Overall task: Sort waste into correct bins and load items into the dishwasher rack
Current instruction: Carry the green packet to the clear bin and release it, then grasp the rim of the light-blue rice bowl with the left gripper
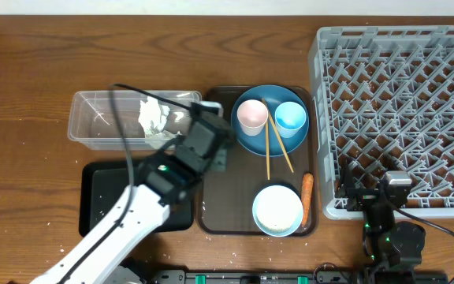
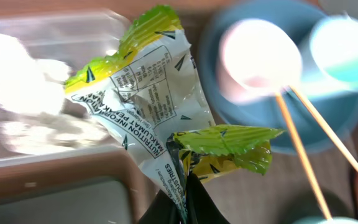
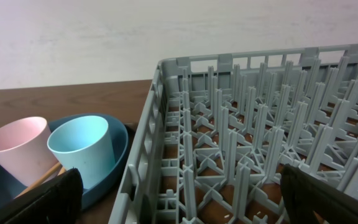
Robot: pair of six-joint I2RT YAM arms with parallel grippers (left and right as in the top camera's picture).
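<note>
My left gripper (image 1: 205, 136) (image 2: 185, 202) is shut on a crumpled white-and-green printed wrapper (image 2: 154, 93), held over the brown tray's left edge beside the clear tub (image 1: 93, 118). White tissue (image 1: 154, 118) (image 2: 17, 68) lies in the tub. The black tray (image 1: 101, 189) sits in front of it. The blue plate (image 1: 270, 142) carries the pink cup (image 1: 251, 116) (image 2: 260, 53), the light-blue cup (image 1: 290, 117) (image 2: 344, 46) and chopsticks (image 1: 269, 150) (image 2: 300, 149). The bowl (image 1: 277, 209) and carrot (image 1: 307, 197) lie nearer. My right gripper (image 1: 390, 189) (image 3: 185, 196) is open and empty at the grey rack's (image 1: 400, 110) (image 3: 260, 124) front left corner.
The brown serving tray (image 1: 219, 197) holds the plate, bowl and carrot between the bins and the rack. My left arm crosses over the black tray. White specks of rice dot the wood near the front edge (image 1: 235, 256).
</note>
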